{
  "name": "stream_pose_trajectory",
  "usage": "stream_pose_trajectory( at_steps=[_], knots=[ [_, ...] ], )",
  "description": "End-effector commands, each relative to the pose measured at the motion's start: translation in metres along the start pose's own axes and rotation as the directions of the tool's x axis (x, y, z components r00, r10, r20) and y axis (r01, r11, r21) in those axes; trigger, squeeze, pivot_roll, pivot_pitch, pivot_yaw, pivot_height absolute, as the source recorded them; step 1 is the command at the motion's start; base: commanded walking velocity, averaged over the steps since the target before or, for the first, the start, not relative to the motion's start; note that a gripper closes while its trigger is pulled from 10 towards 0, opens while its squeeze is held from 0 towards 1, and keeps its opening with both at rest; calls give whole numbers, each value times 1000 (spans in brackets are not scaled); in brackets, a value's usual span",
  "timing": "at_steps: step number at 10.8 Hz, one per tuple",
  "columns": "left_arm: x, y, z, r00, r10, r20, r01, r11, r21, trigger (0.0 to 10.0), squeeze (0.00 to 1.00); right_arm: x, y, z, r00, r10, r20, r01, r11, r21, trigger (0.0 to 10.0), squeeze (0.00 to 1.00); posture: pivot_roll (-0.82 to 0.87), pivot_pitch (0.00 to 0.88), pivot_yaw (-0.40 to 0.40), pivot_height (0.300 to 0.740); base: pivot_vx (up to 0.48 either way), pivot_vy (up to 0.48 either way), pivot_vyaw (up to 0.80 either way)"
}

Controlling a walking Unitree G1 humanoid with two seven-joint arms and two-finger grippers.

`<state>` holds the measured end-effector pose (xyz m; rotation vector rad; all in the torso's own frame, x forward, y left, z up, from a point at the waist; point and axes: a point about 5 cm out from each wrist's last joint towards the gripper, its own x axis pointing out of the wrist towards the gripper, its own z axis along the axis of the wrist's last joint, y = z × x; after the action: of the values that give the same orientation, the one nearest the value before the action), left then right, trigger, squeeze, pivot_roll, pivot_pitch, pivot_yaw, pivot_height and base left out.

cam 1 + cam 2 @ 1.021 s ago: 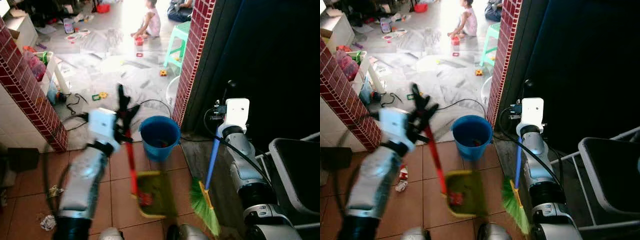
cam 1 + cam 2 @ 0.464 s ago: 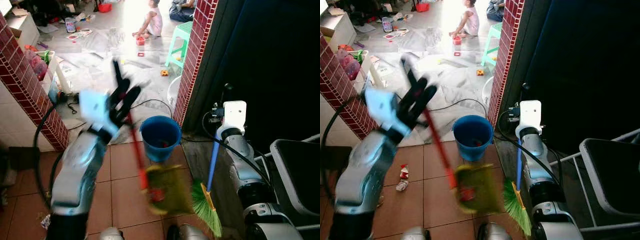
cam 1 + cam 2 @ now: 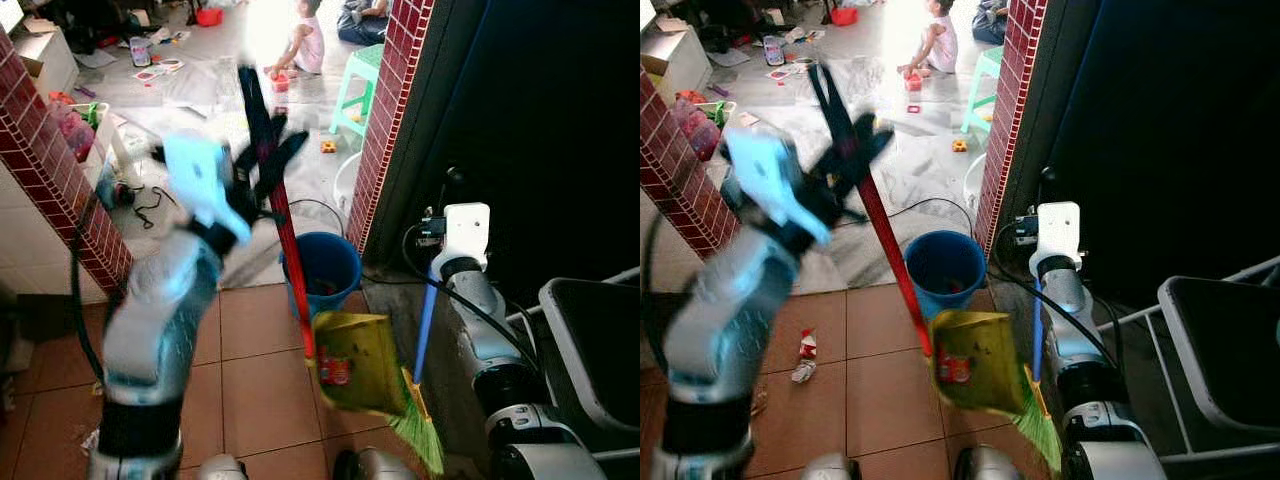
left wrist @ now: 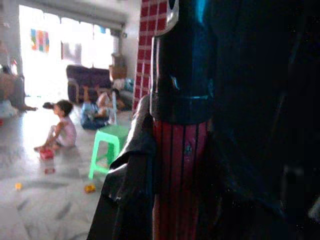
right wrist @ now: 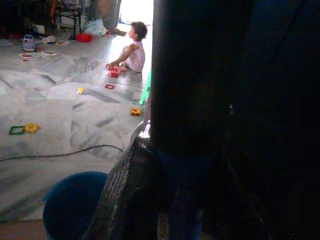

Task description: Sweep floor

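Terracotta tile floor (image 3: 250, 400) underfoot, giving way to pale marble (image 3: 200, 140) in the bright room beyond. Red brick-tiled wall (image 3: 50, 190) at far left, with crumpled scraps (image 3: 803, 360) lying on the tiles near its foot. Black cable (image 3: 310, 205) trailing over the marble. Blue bucket (image 3: 322, 270) standing at the edge of the tiles, beside a red brick pillar (image 3: 385, 120). Green stool (image 3: 355, 85) and scattered toys farther back, with a person (image 3: 303, 45) seated on the marble. Dark wall to the right of the pillar; grey cart (image 3: 590, 340) at far right.

Left arm raised high and blurred, forearm angled up from the lower left. Left gripper (image 3: 262, 150) closed on the red handle (image 3: 290, 260), black fingers (image 3: 250, 95) pointing up and away from the robot; grip confirmed in the left wrist view, handle clamped between the fingers. Yellow-green dustpan (image 3: 352, 360) hanging off the floor from that handle, tilted, just before the bucket, a red item (image 3: 335, 368) inside it.

Right arm held low beside the dark wall. Right gripper (image 3: 445, 215) clasping the broom's blue stick (image 3: 425, 325); green bristles (image 3: 425, 440) down at the floor, partly behind the dustpan.
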<state>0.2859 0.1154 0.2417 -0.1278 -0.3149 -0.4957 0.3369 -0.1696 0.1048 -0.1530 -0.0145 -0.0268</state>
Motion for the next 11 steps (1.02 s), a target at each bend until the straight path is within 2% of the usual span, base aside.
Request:
stream_pose_trajectory(
  at_steps=[1,3,4,5,7,8,11],
  knots=[
    [4,3,30,992,13,127,-17,999,31,10000,0,4,3,5,1000,16,16,-16,1000,-8,10000,0,21,27,-71,740,0,0,0],
    [6,19,40,980,99,171,-112,992,65,10000,0,5,4,5,1000,24,18,-23,1000,-9,10000,0,21,27,-71,740,0,0,0],
    [8,32,47,961,173,214,-196,976,93,10000,0,5,4,5,999,27,18,-26,1000,-11,10000,0,22,27,-77,740,0,0,0],
    [10,38,50,951,203,233,-232,967,106,10000,0,4,5,4,999,27,17,-27,1000,-12,10000,0,21,27,-76,740,0,0,0],
    [15,48,44,945,228,235,-272,946,175,10000,0,2,6,2,999,30,18,-30,999,-12,10000,0,18,29,-73,740,0,0,0],
    [19,47,42,944,221,244,-273,939,207,10000,0,2,7,3,999,32,20,-31,999,-12,10000,0,17,31,-72,740,0,0,0],
    [30,40,37,945,192,263,-250,946,206,10000,0,-3,9,-1,999,35,14,-34,999,-15,10000,0,11,30,-65,740,338,0,0]
  ],
)
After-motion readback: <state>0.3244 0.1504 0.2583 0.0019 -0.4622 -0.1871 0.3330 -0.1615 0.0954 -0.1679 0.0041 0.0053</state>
